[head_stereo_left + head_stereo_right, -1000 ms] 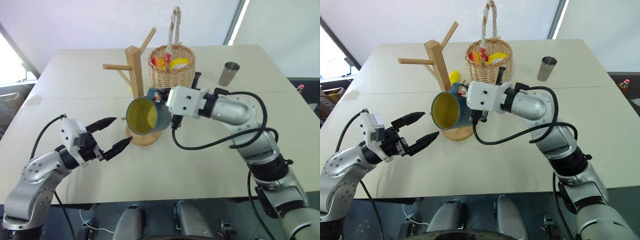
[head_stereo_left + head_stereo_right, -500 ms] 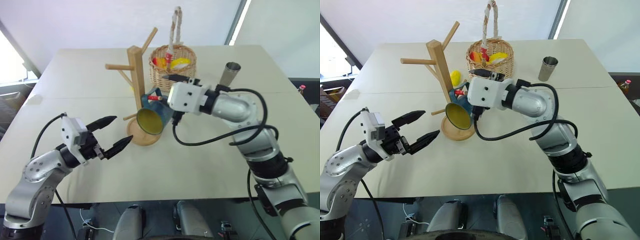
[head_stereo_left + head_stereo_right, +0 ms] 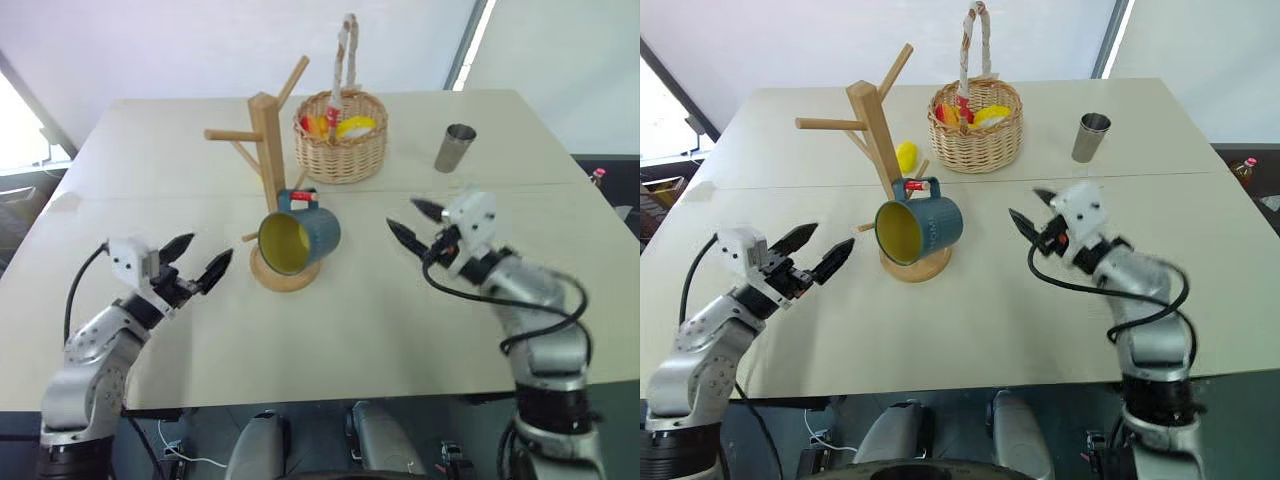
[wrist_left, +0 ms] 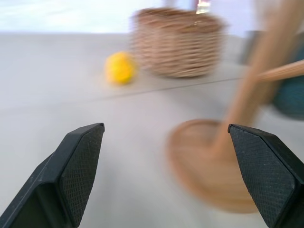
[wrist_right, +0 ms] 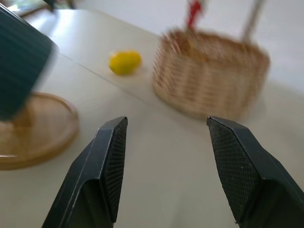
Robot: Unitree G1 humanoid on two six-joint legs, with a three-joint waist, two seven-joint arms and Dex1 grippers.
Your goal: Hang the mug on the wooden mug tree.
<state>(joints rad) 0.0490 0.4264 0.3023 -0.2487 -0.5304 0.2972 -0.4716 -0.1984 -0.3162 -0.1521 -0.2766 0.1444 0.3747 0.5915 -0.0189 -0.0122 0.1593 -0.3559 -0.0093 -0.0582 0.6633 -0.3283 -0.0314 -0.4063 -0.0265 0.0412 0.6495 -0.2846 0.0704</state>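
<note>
Right pincer (image 3: 1028,212): we see it half open, empty, apart from the mug.
Left pincer (image 3: 815,251): wide, empty.
Mug (image 3: 921,226): hangs by its handle on the wooden mug tree (image 3: 876,140).

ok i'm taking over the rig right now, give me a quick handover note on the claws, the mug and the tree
Left claw: open, empty, hovering over the table to the left of the wooden mug tree.
Right claw: open, empty, clear of the mug, out to its right.
The mug: hanging by its handle on the red-tipped peg, tilted with its yellow inside facing the robot, just above the tree's round base.
Nearby: wicker basket, steel tumbler, a small yellow object on the table behind the tree.
Done: mug is on the tree and neither claw touches it.
Left: nothing obvious; just check that the mug hangs steady.
</note>
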